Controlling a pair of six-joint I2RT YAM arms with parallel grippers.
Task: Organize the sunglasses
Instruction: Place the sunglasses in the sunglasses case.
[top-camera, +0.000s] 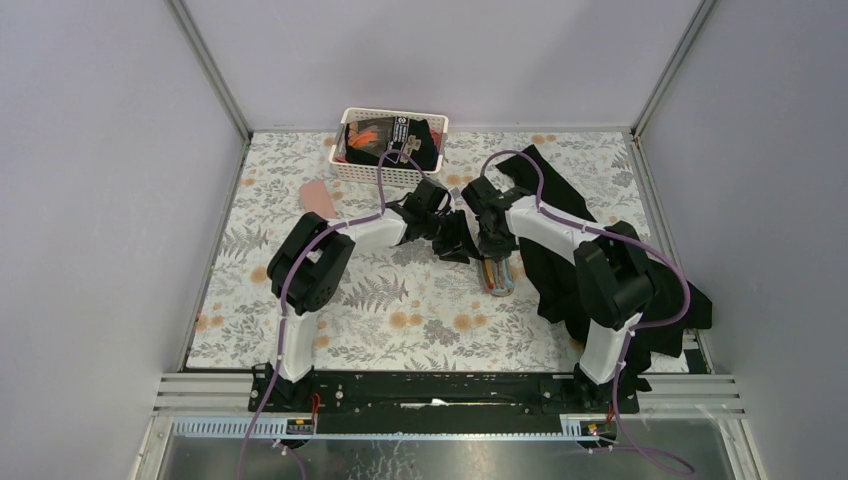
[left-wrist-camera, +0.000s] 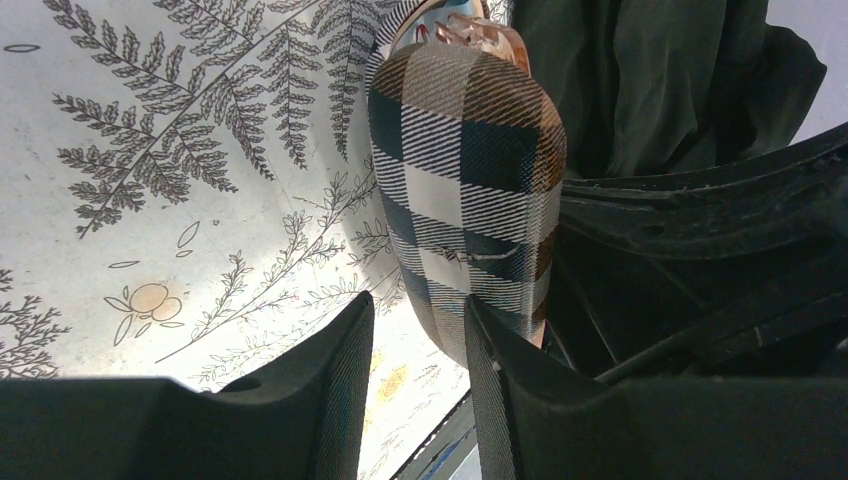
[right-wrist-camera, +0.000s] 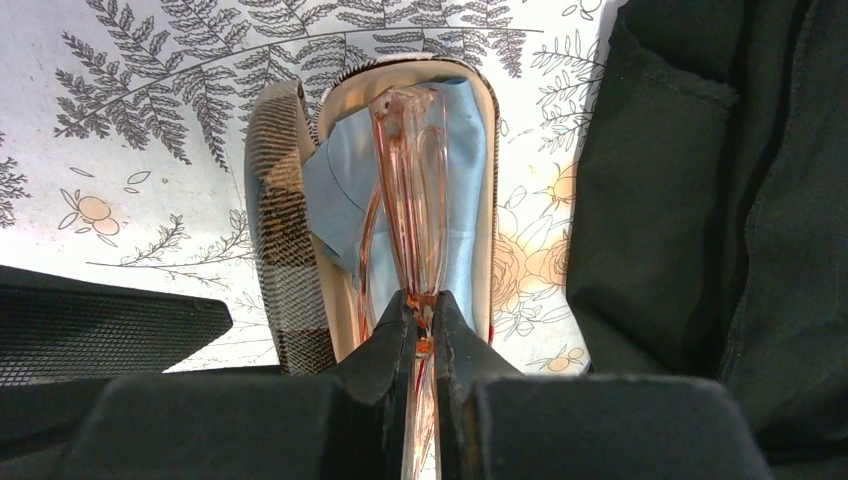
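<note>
My right gripper is shut on the folded sunglasses, a thin pair with pale orange-pink lenses. They stand on edge inside an open plaid case lined with a light-blue cloth. In the top view the case lies mid-table just under the right gripper. My left gripper is open beside the case's raised plaid lid. Its right finger rests against the lid's near end, while a gap separates the left finger from it.
A black garment lies bunched along the right side, close against the case. At the back a white basket holds dark items and something orange. A pink oblong item lies behind the left arm.
</note>
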